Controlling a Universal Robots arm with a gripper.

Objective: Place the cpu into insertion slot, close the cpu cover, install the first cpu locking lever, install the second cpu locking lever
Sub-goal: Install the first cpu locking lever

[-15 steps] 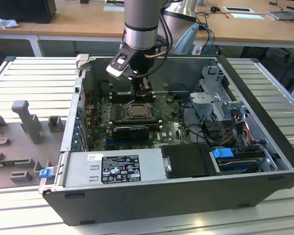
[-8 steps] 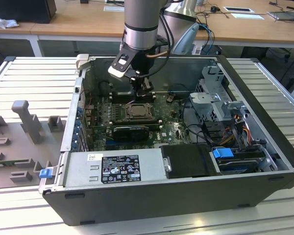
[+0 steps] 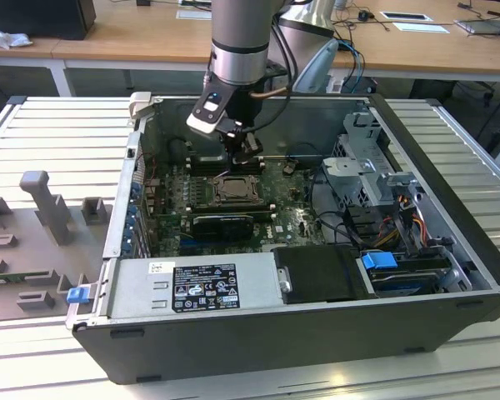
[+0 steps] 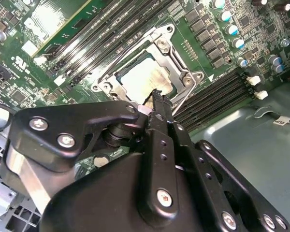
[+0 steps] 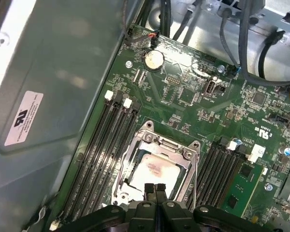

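Black fingers [image 5: 149,190] pressed together (seemingly empty) above cpu [image 5: 153,170], flat and face-up under cpu cover [image 5: 163,142]

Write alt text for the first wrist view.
The shut gripper hangs at the edge of the insertion slot, where the cpu lies under the flat cpu cover. Black memory slots flank it on the green circuit board.
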